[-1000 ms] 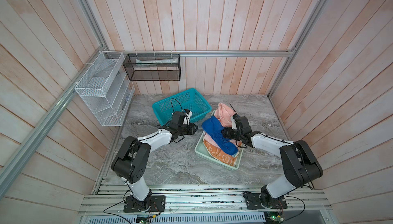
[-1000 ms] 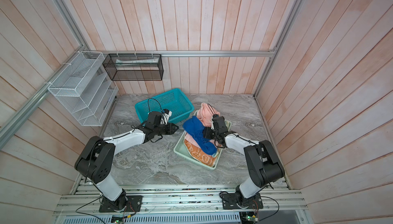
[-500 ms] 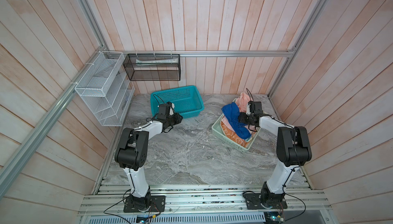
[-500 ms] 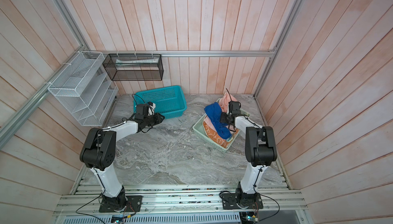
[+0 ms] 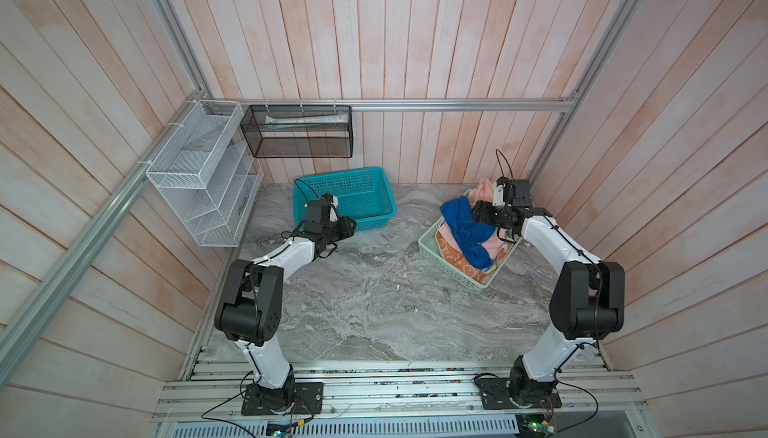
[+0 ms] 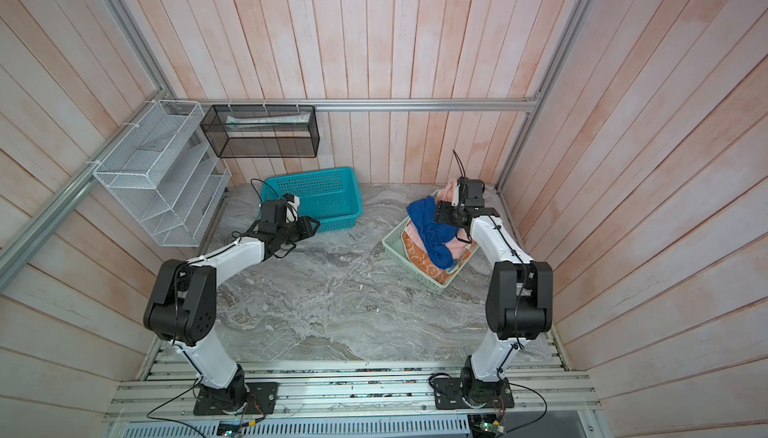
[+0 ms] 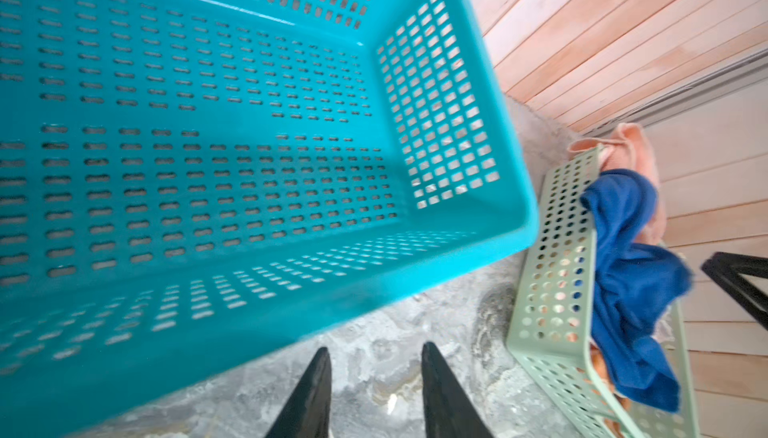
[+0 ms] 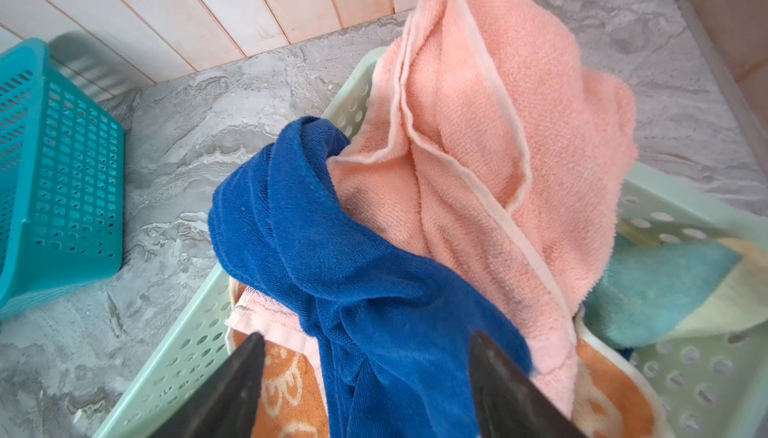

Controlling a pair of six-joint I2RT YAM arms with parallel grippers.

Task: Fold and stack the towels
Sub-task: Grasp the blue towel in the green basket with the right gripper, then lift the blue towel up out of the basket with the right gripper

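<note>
The right gripper (image 8: 366, 335), its jaws apart, hangs over the blue towel (image 8: 332, 248). This towel drapes across the pink towel (image 8: 498, 144) and covers part of the orange towel (image 8: 291, 394). A yellow-teal towel (image 8: 673, 290) lies beside them, all heaped in the green tray (image 8: 187, 352). The left gripper (image 7: 375, 348), jaws apart and empty, hovers over the worktop (image 5: 374, 290) just beside the teal basket (image 7: 208, 124).
</note>
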